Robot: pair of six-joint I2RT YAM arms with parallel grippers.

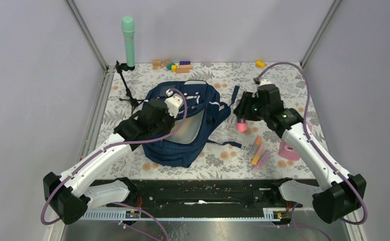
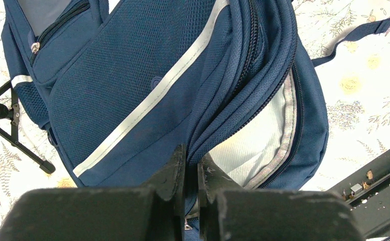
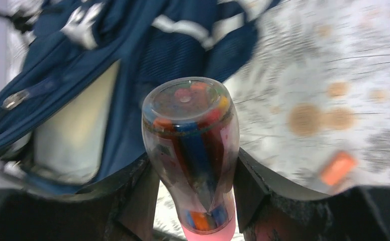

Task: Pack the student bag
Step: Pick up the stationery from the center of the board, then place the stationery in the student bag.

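Lying on the surface (image 1: 293,80), the student bag (image 1: 183,145) is held open by the left gripper (image 2: 192,175), jaws pinched on its flap. A jar (image 3: 190,125), seemingly of crayons, is clamped in the right gripper (image 3: 193,175), not yet packed; loose markers (image 1: 258,153) lie outside.

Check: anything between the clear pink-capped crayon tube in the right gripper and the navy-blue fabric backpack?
Top view: only a narrow bare strip of floral tablecloth separates tube and backpack.

The floral table (image 1: 218,80) is carrying the bag (image 1: 183,150) centrally, a tripod (image 1: 127,95) left, blocks (image 1: 175,65) at its far edge, markers (image 1: 258,153) right.
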